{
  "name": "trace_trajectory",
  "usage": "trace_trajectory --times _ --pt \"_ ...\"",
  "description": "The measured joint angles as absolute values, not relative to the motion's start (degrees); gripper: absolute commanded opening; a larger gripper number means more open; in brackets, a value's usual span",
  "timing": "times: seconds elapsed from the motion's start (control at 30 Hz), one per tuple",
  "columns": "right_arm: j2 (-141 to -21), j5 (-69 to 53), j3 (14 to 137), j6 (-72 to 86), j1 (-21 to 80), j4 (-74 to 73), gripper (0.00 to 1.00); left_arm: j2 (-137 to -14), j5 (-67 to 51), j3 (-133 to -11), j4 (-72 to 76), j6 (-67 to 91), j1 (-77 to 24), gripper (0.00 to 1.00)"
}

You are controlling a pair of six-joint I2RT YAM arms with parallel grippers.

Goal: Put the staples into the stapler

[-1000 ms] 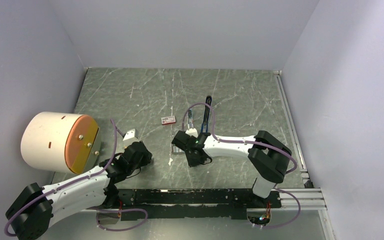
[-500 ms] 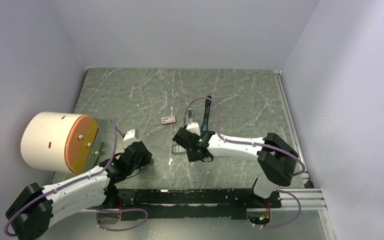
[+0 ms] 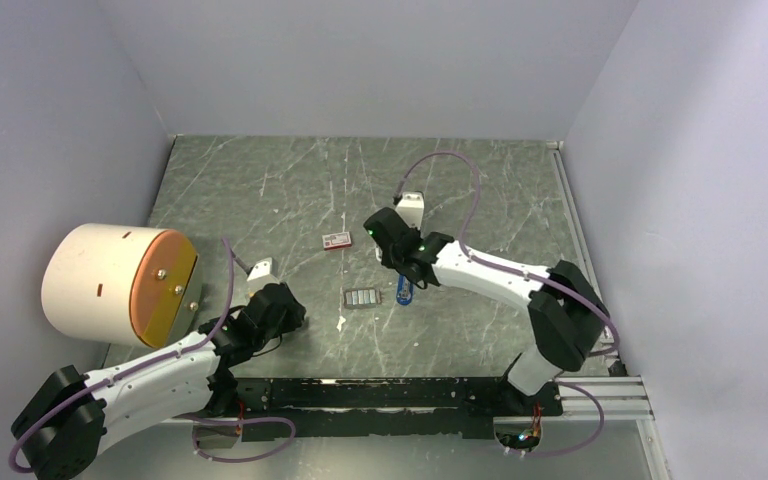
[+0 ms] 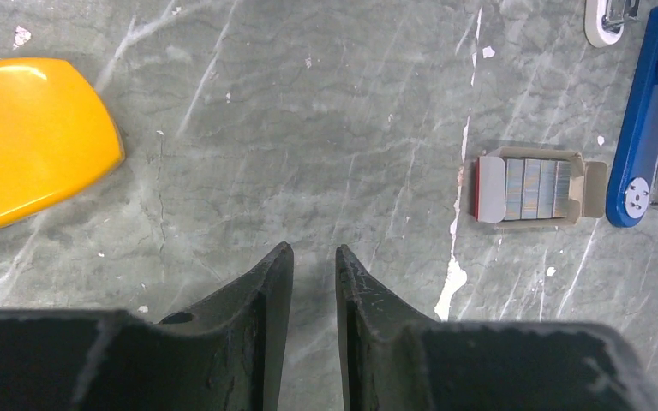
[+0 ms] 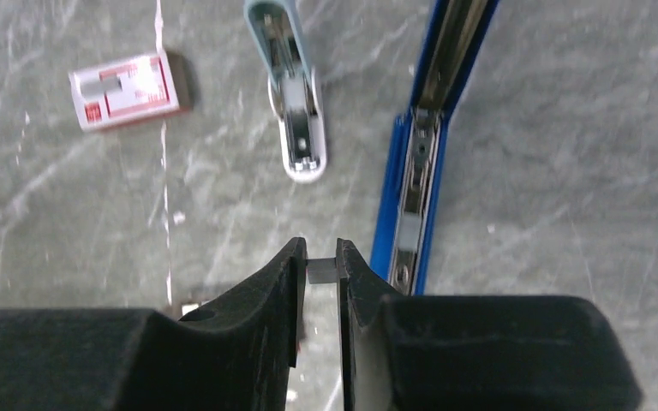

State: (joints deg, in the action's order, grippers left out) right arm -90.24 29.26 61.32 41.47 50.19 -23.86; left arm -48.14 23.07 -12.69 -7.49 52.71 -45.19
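The staples (image 4: 531, 188) lie as grey strips in a small open card tray (image 3: 362, 298) on the table. My right gripper (image 5: 321, 259) is shut on one short grey strip of staples (image 5: 321, 271), pinched at the fingertips. It hangs just left of the near end of the blue stapler (image 5: 420, 171), which lies open with its metal channel showing. The stapler's end (image 3: 405, 291) shows below the right arm, right of the tray. My left gripper (image 4: 314, 250) is low at the front left (image 3: 285, 308), its jaws a little apart with only table between them.
A pale blue-grey piece (image 5: 296, 111) lies left of the stapler. A red-and-white box (image 3: 337, 239) sits farther left. A big white drum with an orange face (image 3: 110, 285) stands at the left edge, and a separate yellow block lies on the table by the left gripper. Walls enclose three sides.
The right arm has lifted off the staples tray and swung back beside the stapler, carrying a strip. The tray is now uncovered. The left arm has not moved.
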Motion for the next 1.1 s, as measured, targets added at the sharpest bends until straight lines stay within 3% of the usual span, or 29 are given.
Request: trace_trajectory --times 0.5,1.1 --pt "-104.8 29.9 65.1 32.1 48.0 -7.6 0.22 -49.4 21.6 -12.7 -6.7 52.7 -45.2 0.31" --pt "-106.8 29.5 64.1 29.9 46.3 -1.5 0.22 -50.6 21.4 -12.7 -5.8 52.8 -45.2 0.31"
